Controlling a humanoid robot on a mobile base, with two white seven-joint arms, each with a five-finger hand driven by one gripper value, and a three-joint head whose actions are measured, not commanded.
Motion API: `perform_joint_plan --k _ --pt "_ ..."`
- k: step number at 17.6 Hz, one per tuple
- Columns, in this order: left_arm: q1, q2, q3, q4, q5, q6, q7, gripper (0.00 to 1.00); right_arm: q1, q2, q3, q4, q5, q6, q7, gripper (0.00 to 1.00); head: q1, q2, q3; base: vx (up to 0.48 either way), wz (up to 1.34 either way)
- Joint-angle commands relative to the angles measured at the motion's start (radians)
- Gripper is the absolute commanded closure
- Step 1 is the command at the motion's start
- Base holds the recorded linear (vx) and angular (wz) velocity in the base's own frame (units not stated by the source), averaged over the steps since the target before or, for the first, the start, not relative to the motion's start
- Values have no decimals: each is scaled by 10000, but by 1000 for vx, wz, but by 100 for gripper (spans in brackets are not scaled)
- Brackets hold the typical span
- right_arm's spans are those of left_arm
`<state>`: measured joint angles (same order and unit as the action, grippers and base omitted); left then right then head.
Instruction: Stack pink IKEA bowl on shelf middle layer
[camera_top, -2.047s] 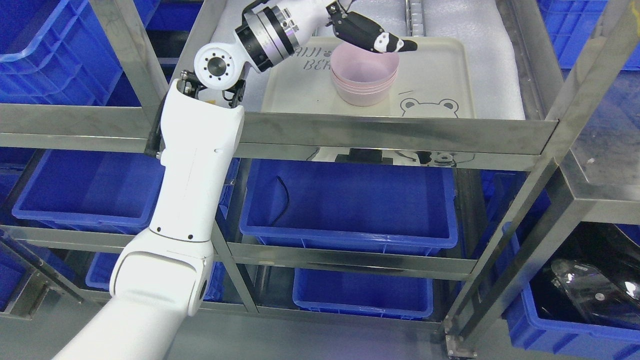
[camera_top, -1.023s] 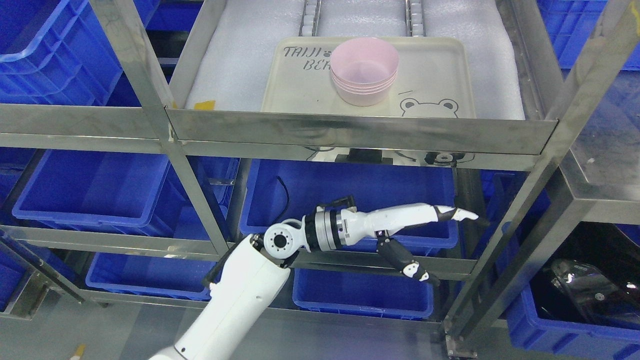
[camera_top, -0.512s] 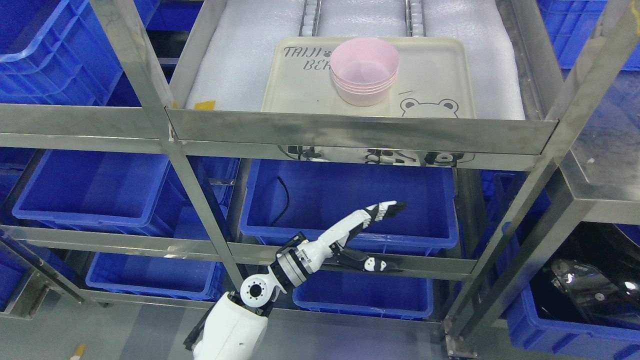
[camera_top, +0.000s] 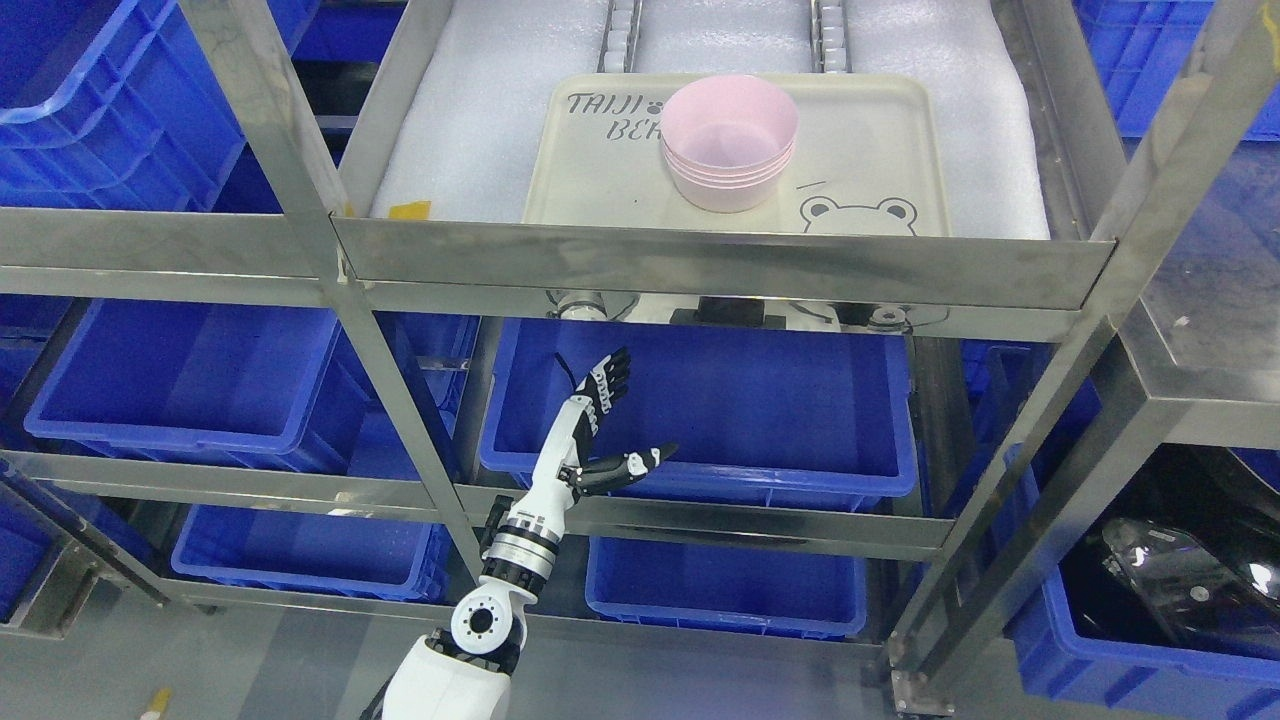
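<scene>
A stack of pink bowls (camera_top: 728, 142) stands on a cream tray (camera_top: 870, 150) on the upper steel shelf, which is lined with white foam. My left hand (camera_top: 618, 420) is far below it, in front of the blue bin (camera_top: 700, 410) on the shelf underneath. Its fingers are spread and it holds nothing. The white left forearm (camera_top: 530, 530) rises from the bottom edge, left of the middle. The right arm is out of view.
The steel rack frame (camera_top: 720, 265) runs across the view with a slanted post (camera_top: 1060, 400) at the right. Blue bins (camera_top: 180, 370) fill the lower shelves and sides. A black object (camera_top: 1180, 570) lies in the bin at lower right.
My left hand left the bowl stack and dropped from the upper shelf to below it. Over the last half second it swung left and turned upright, fingers spread. The bowls have not moved.
</scene>
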<state>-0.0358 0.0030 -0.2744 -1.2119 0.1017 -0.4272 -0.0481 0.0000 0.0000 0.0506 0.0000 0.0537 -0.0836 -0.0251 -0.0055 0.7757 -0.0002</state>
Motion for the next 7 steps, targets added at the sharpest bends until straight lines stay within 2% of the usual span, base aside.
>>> perform_joint_plan --k 1,3,7 --pt "726 145 336 -2603 303 925 219 5 231 -175 0 -174 0 8 -10 0 0 0 0 0 0" --pt "726 145 336 -3294 287 1248 220 5 231 -175 0 -174 0 8 -10 0 0 -1 0 0 0" --pt "726 145 320 -3389 303 1572 189 4 231 -175 0 -174 0 8 -10 0 0 -2 0 0 0"
